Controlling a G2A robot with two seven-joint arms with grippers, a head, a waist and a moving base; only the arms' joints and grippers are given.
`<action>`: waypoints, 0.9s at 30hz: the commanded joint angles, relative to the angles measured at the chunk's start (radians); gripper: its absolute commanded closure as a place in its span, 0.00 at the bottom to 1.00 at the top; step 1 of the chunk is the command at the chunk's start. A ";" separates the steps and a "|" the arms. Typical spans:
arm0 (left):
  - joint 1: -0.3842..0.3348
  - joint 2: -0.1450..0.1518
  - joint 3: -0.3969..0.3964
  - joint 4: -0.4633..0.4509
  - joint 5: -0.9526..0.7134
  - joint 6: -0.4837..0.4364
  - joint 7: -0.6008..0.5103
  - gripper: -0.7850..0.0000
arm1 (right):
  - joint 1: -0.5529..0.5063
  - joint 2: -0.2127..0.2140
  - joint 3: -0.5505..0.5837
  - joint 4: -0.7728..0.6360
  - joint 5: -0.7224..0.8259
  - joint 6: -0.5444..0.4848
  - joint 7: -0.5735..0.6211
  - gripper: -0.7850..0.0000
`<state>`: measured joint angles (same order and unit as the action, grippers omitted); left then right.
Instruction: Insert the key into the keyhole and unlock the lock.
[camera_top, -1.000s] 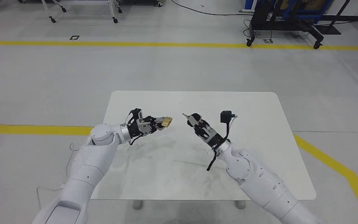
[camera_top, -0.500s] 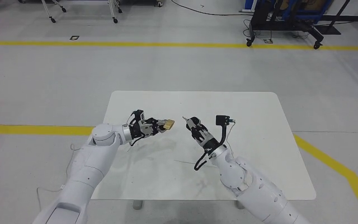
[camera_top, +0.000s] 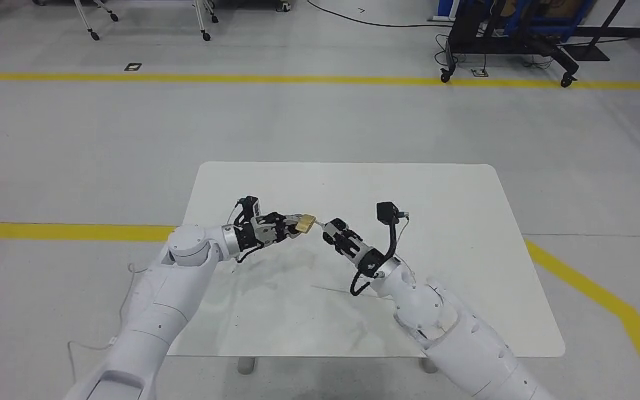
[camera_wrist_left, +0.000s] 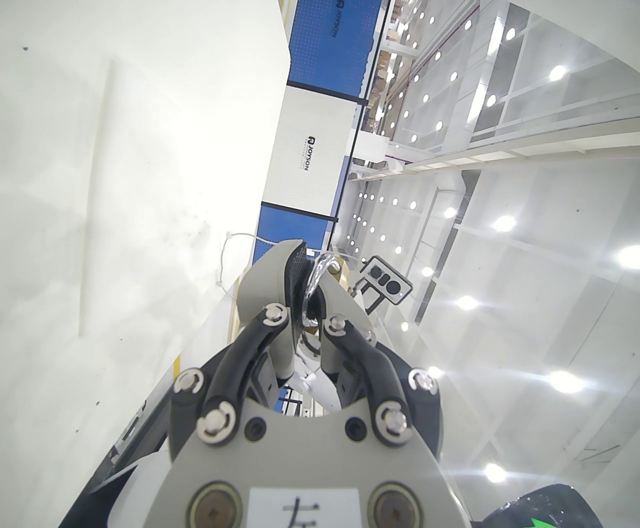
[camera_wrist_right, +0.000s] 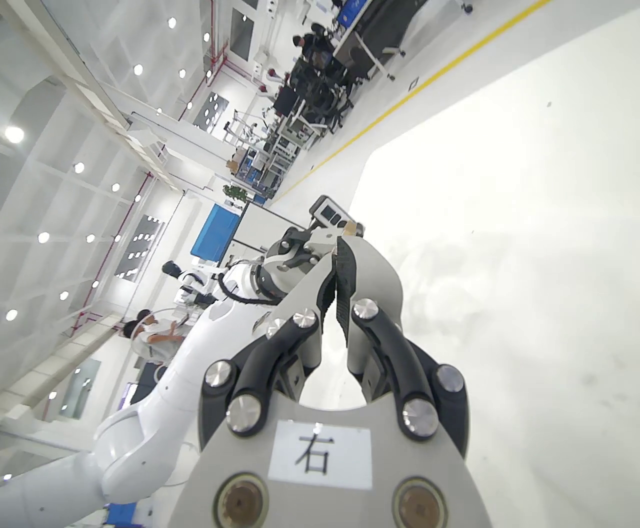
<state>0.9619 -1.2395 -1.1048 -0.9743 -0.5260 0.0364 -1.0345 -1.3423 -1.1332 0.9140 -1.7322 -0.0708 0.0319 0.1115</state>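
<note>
Above the white table (camera_top: 450, 200), my left gripper (camera_top: 285, 224) is shut on a small brass lock (camera_top: 304, 223), with the lock's body pointing toward the other arm. In the left wrist view its fingers (camera_wrist_left: 280, 280) pinch the silver shackle (camera_wrist_left: 320, 272). My right gripper (camera_top: 333, 232) is shut on the thin key (camera_top: 321, 227), whose tip sits right at the lock's free end. The right wrist view has the closed gripper (camera_wrist_right: 337, 250) close to the brass lock (camera_wrist_right: 352, 229); the key is hidden between its pads. Whether the key is inside the keyhole cannot be told.
Both grippers hover over the left-middle of the table. A yellow floor line (camera_top: 300, 78) runs behind the table, and a dark wheeled rack (camera_top: 510, 40) stands far back right.
My right gripper has moved left with the key toward the lock. My left gripper has shifted slightly right. The gap between key and lock has closed.
</note>
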 joint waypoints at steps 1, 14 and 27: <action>0.005 0.001 -0.002 -0.007 0.000 0.002 0.004 1.00 | -0.007 -0.001 0.011 -0.009 0.038 0.004 0.030 1.00; 0.022 0.005 -0.005 -0.035 0.014 -0.004 0.020 1.00 | -0.025 -0.004 0.057 -0.052 0.129 0.134 0.134 1.00; 0.029 0.008 -0.003 -0.054 0.025 0.001 0.027 1.00 | 0.003 -0.021 0.060 -0.007 0.160 0.154 0.151 1.00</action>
<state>0.9906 -1.2314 -1.1088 -1.0270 -0.5016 0.0371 -1.0079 -1.3413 -1.1532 0.9746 -1.7411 0.0900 0.1858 0.2626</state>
